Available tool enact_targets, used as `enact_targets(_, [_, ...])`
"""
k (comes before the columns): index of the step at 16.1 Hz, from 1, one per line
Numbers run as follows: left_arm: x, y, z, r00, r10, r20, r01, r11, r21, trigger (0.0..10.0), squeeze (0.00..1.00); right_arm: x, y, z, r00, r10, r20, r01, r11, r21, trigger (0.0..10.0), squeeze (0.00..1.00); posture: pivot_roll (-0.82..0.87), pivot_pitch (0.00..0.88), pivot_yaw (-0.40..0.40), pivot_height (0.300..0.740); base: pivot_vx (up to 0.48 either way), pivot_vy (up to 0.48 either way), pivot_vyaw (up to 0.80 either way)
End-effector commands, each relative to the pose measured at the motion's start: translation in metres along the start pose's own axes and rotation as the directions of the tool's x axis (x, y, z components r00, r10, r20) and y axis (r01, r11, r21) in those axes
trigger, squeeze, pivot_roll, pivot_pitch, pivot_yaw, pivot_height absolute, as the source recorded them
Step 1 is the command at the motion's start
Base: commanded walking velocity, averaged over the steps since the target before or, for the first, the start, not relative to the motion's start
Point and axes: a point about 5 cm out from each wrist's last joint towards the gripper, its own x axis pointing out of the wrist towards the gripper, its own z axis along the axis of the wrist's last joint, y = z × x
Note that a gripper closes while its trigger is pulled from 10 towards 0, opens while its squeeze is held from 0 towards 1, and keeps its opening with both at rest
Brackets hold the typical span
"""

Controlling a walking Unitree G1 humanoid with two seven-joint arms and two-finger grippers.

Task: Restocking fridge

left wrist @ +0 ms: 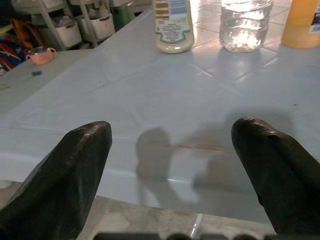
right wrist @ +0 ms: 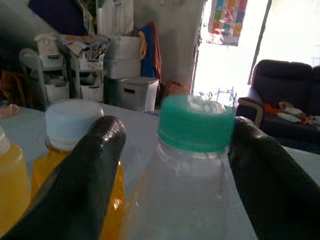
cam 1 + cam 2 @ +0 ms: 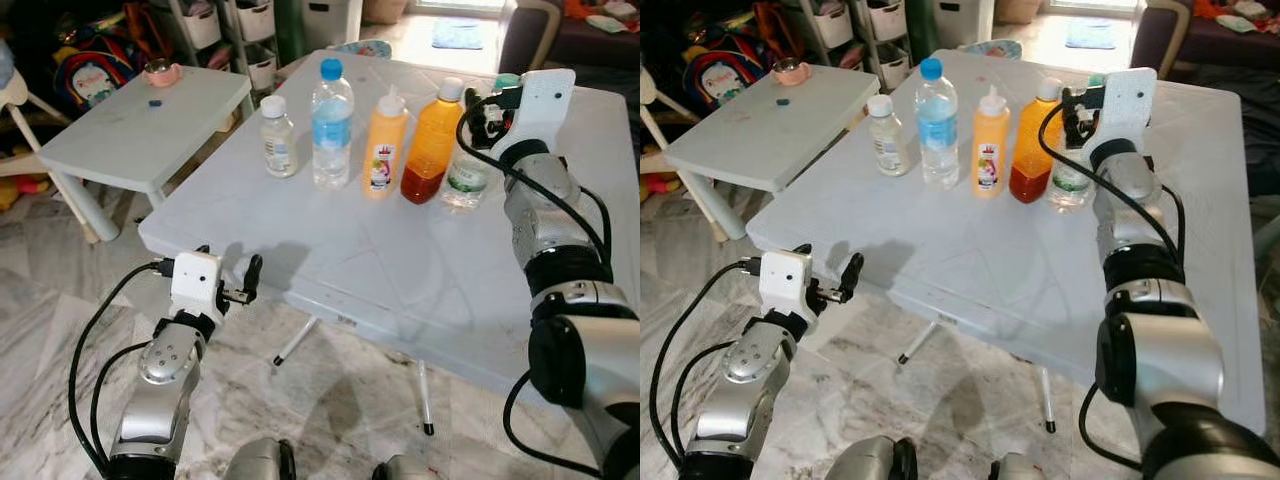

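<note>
Your left gripper (image 3: pixel 238 283) hung spread and empty off the table edge (image 3: pixel 300 300). Right gripper (image 3: pixel 1076 108) straddled the green-capped bottle (image 2: pixel 196 165), fingers (image 2: pixel 82 180) wide at cap height, not clamped, presumably lining up a grab.

White folding surface (image 3: pixel 420 290) with five bottles in a row.
From the robot's left stand a small cream-coloured sauce bottle (image 3: pixel 277 137), blue-capped water bottle (image 3: pixel 331 125), yellow squeeze bottle (image 3: pixel 385 144), orange juice bottle (image 3: pixel 432 143) and green-capped clear bottle (image 3: pixel 470 170).
</note>
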Motion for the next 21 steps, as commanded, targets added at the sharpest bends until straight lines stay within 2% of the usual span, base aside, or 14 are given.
enact_targets(1, [0.000,0.004,0.002,1.000,0.003,-0.001,-0.003,1.000,0.007,10.0,0.00,0.004,0.000,0.011,0.999,0.003,0.039,-0.003,1.000,-0.004,0.0,0.00,0.05,0.020,0.087,0.740,0.000,0.000,0.00])
enact_targets(8, [-0.004,0.002,0.001,1.000,-0.013,-0.015,0.013,1.000,0.017,10.0,0.00,0.007,0.000,0.014,0.999,-0.017,0.047,0.019,0.999,-0.026,0.0,0.00,0.06,0.018,0.098,0.740,0.000,0.000,0.00])
enact_targets(13, [-0.001,-0.001,0.002,0.999,-0.041,-0.026,0.041,0.999,0.018,10.0,0.00,0.003,-0.006,0.001,0.997,-0.074,-0.033,0.073,0.997,-0.037,0.0,0.00,0.04,0.018,0.100,0.740,0.000,0.000,0.00])
enact_targets(14, [0.001,-0.004,0.001,0.998,-0.061,-0.032,0.062,0.998,0.014,10.0,0.00,-0.002,-0.005,-0.008,0.992,-0.098,-0.076,0.096,0.995,-0.028,0.0,0.00,0.03,0.016,0.096,0.740,0.000,0.000,0.00])
enact_targets(17, [0.004,-0.006,0.000,0.997,-0.060,-0.044,0.060,0.998,0.009,10.0,0.00,-0.009,0.003,-0.015,0.992,-0.084,-0.094,0.080,0.996,-0.044,0.0,0.00,0.01,0.014,0.098,0.740,0.000,0.000,0.00])
enact_targets(18, [0.006,-0.010,0.000,0.996,-0.073,-0.044,0.073,0.997,0.003,10.0,0.00,-0.017,0.009,-0.016,0.992,-0.080,-0.093,0.075,0.996,-0.051,0.0,0.00,-0.01,0.013,0.102,0.740,0.000,0.000,0.00])
enact_targets(20, [0.008,-0.014,0.001,0.994,-0.098,-0.042,0.098,0.995,0.000,10.0,0.00,-0.023,0.016,-0.012,0.995,-0.054,-0.080,0.050,0.997,-0.056,0.0,0.00,-0.03,0.011,0.106,0.740,0.000,0.000,0.00])
enact_targets(21, [0.009,-0.016,0.002,0.994,-0.107,-0.036,0.107,0.994,-0.004,10.0,0.00,-0.028,0.022,-0.006,0.998,-0.025,-0.065,0.020,0.997,-0.072,1.2,0.00,-0.04,0.008,0.106,0.740,0.000,0.000,0.00])
